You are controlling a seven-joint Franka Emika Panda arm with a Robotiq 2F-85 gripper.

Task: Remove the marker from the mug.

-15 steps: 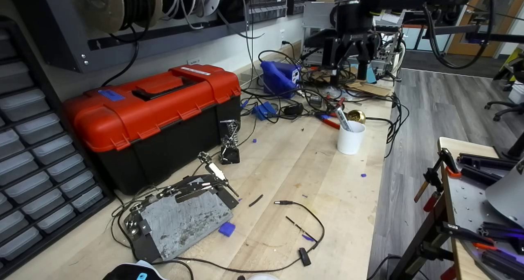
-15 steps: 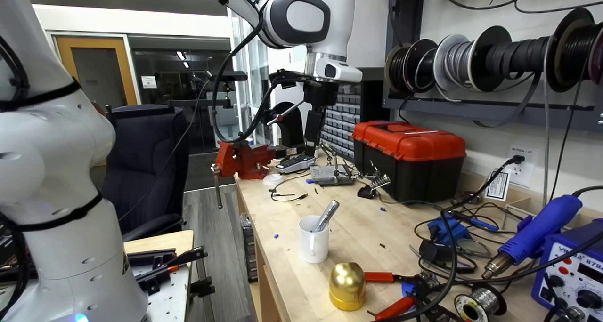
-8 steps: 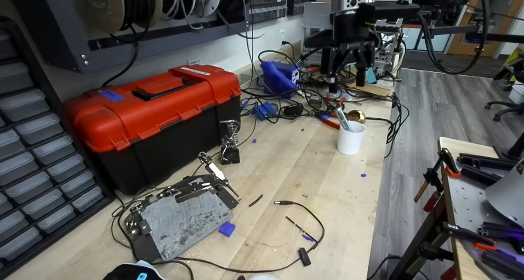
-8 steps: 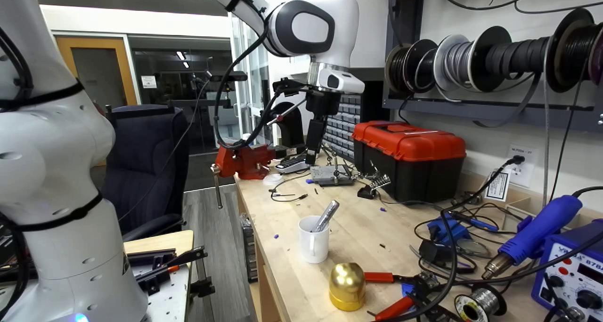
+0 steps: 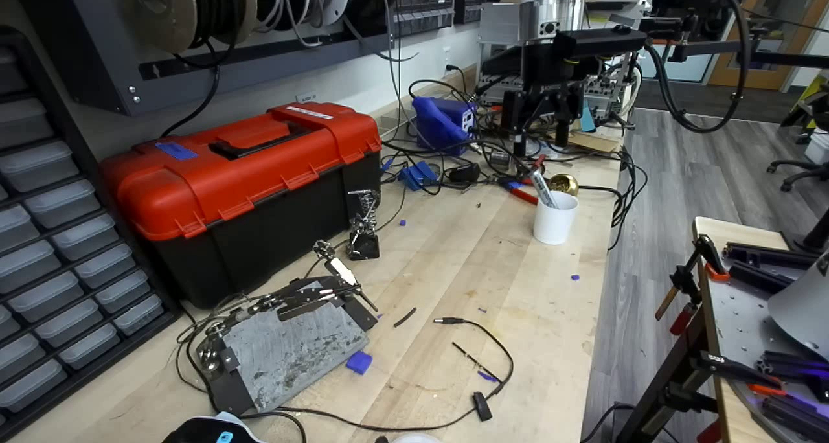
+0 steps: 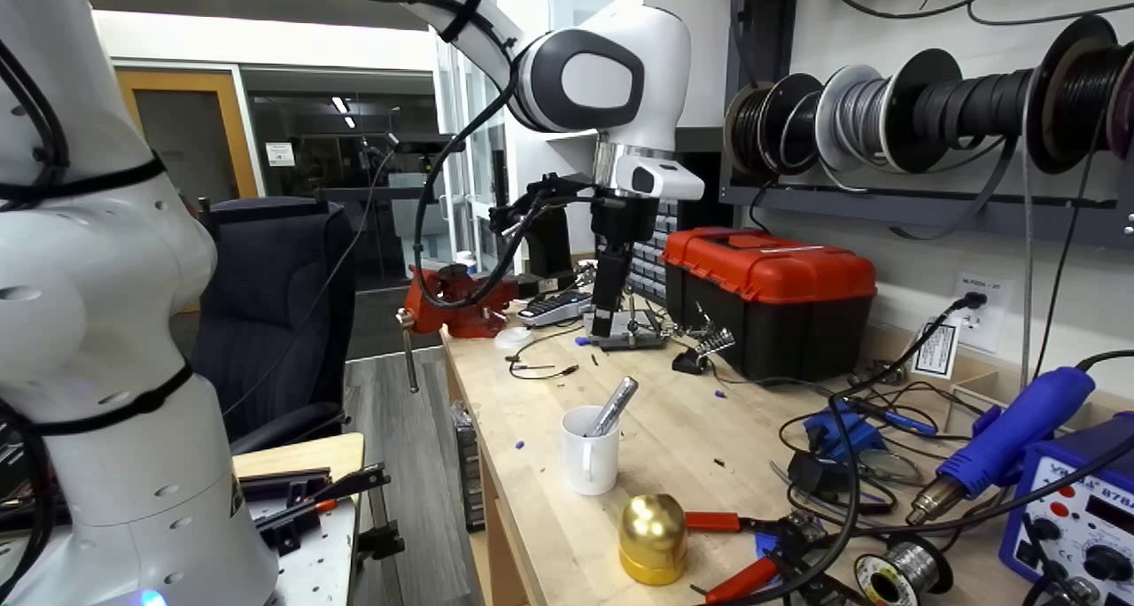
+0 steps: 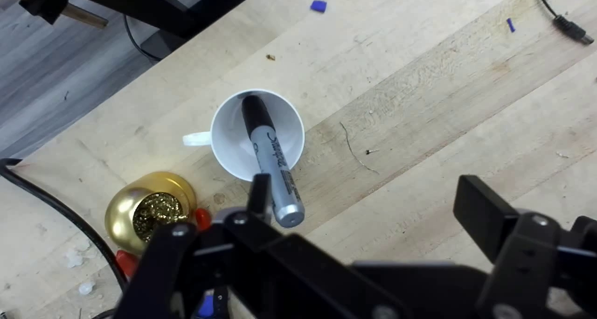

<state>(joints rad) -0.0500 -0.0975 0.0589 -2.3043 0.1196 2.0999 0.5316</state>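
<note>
Marker (image 7: pixel 273 160) is just sitting in the white mug (image 6: pixel 595 454), black end down inside, grey barrel leaning out over the rim. The gripper (image 7: pixel 368 202) hangs above the bench (image 5: pixel 518 287) with its jaws spread pretty wide, and both exterior views show a gap between it and the marker. There's a gold pot (image 6: pixel 654 539) with wiry gold stuff (image 7: pixel 158 211) in it near the mug, and a red and black toolbox (image 5: pixel 259 171) well apart from both.
</note>
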